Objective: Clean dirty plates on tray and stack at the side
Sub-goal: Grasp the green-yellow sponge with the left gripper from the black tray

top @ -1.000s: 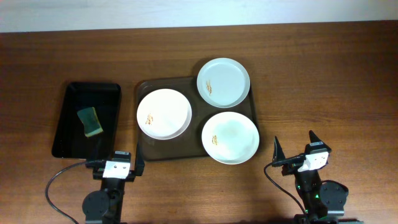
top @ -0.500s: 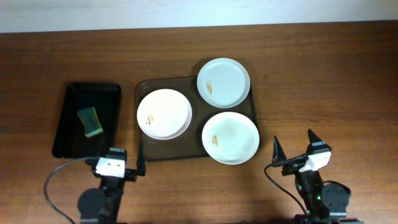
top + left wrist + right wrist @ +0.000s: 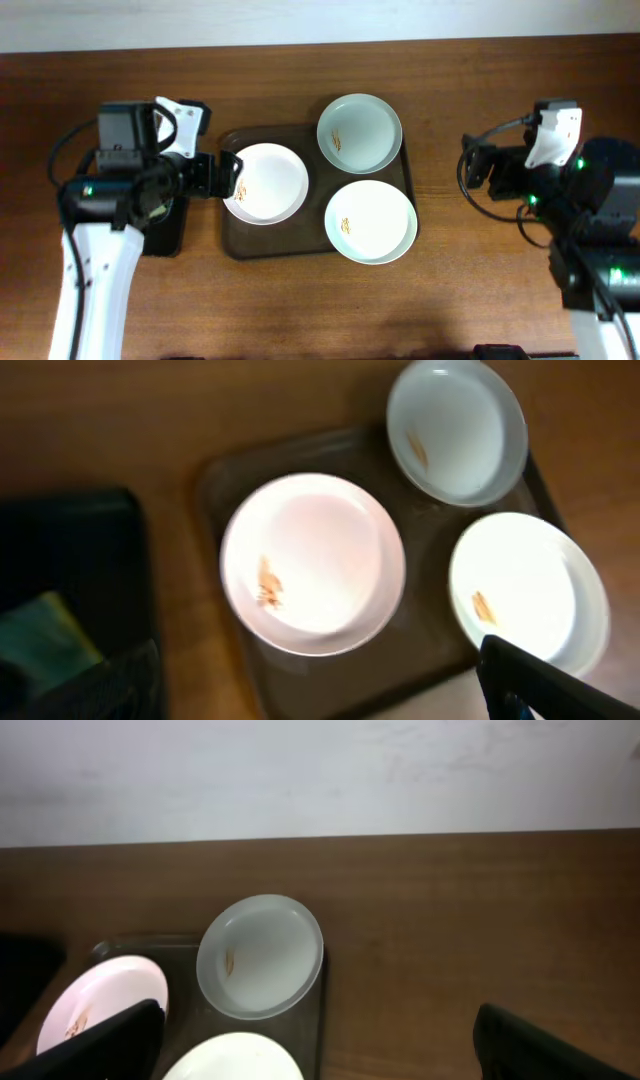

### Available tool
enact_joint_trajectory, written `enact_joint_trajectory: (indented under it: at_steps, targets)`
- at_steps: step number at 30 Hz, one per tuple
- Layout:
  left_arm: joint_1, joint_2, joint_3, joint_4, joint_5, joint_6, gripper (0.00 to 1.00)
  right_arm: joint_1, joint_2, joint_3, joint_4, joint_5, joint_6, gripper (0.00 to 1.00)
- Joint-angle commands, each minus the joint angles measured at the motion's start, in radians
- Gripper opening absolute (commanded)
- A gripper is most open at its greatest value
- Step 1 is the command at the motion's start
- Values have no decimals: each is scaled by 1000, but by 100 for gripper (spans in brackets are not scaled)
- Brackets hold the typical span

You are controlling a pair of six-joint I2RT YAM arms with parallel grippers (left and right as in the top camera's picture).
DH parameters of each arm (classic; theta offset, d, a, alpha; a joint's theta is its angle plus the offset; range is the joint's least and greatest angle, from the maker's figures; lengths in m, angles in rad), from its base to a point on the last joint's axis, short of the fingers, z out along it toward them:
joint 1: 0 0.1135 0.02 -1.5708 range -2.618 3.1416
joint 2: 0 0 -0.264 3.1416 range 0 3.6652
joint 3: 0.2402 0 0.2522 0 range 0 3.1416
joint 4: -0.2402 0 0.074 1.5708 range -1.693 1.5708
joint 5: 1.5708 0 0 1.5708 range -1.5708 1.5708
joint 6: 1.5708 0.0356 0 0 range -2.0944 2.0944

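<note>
Three plates lie on the brown tray (image 3: pixel 300 245): a white one at the left (image 3: pixel 265 183), a pale bluish one at the back (image 3: pixel 359 133) and a white one at the front right (image 3: pixel 369 221). Each has a small orange-brown smear. My left gripper (image 3: pixel 222 178) hangs open and empty above the tray's left edge, beside the left plate (image 3: pixel 312 563); its fingers (image 3: pixel 320 700) hold nothing. My right gripper (image 3: pixel 478 165) is open and empty above bare table, right of the tray. The right wrist view (image 3: pixel 320 1055) shows the back plate (image 3: pixel 260 955).
A black tray (image 3: pixel 165 230) lies left of the brown tray, mostly hidden under my left arm. A green sponge (image 3: pixel 40 640) lies in it. Bare wooden table (image 3: pixel 450 100) lies right of the brown tray. A pale wall (image 3: pixel 320 770) borders the far edge.
Both arms have risen from the front edge of the table. The left gripper moved to the tray's left edge; the right moved back over the table's right side. The plates have not moved.
</note>
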Motion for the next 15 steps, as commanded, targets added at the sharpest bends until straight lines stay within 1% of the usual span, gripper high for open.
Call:
enact_joint_trajectory:
  at_steps: [1,3,4,5,6,7,9,11,12,13,15]
  targets:
    - [-3,85,14,-37,104,-10,99,-6,93,46,17,-97,8,99]
    - [-3,121,14,-31,142,-9,99,-6,164,46,18,-198,8,98]
    - [-3,122,14,-17,142,-9,99,-5,188,46,17,-232,8,98]
    - [0,122,14,-3,116,-41,99,-5,219,46,11,-241,16,98]
    - [9,122,16,1,47,-121,99,-5,230,46,11,-240,33,98]
    - [35,122,23,-2,-85,-262,99,-5,246,46,14,-240,61,98]
    - [79,122,48,-7,-146,-348,99,-4,256,46,13,-240,61,98]
    - [112,122,93,-30,-178,-350,99,-4,256,49,16,-200,89,98]
    - [119,122,125,-60,-232,-350,99,2,256,52,16,-163,102,98]
    - [118,122,179,-111,-315,-350,99,20,256,61,16,-122,114,99]
    - [119,122,242,-170,-381,-378,99,62,257,85,5,-42,122,98]
